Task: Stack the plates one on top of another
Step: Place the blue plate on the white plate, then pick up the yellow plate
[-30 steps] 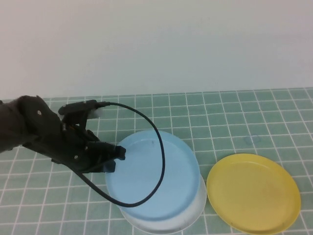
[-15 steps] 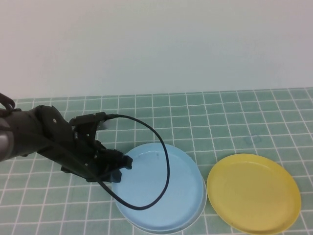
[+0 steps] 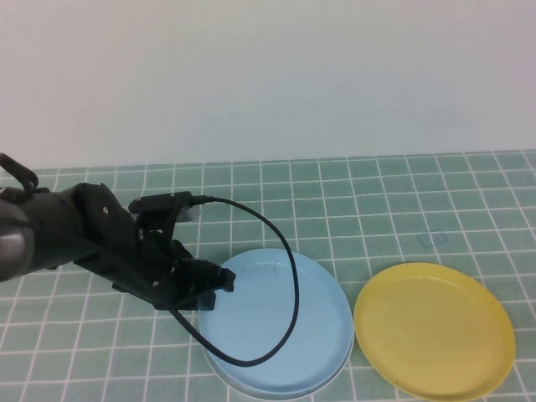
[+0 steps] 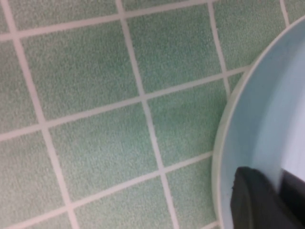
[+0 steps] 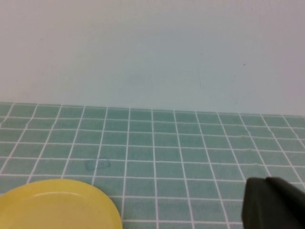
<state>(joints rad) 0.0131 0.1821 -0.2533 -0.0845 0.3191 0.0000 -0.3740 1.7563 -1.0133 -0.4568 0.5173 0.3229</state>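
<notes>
Black left tool [image 3: 219,283] sits at the left rim of the light blue plate [image 3: 280,322]; whether it grips that rim cannot be told. White plate [image 3: 243,387] shows as a sliver beneath the blue one. Yellow plate [image 3: 434,329] lies just right of it on the green-tiled bench [image 3: 402,201]. Right tool [image 5: 274,202] hangs above the bench beyond the yellow plate; it is shut.

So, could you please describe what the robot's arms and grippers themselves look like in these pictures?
The left arm is matte black and bulky, ending at the left gripper in stubby black fingers. A thin black cable loops out from its wrist, beside a small pale patch. The right gripper shows only as a dark rounded block in the right wrist view. No markings are legible.
</notes>
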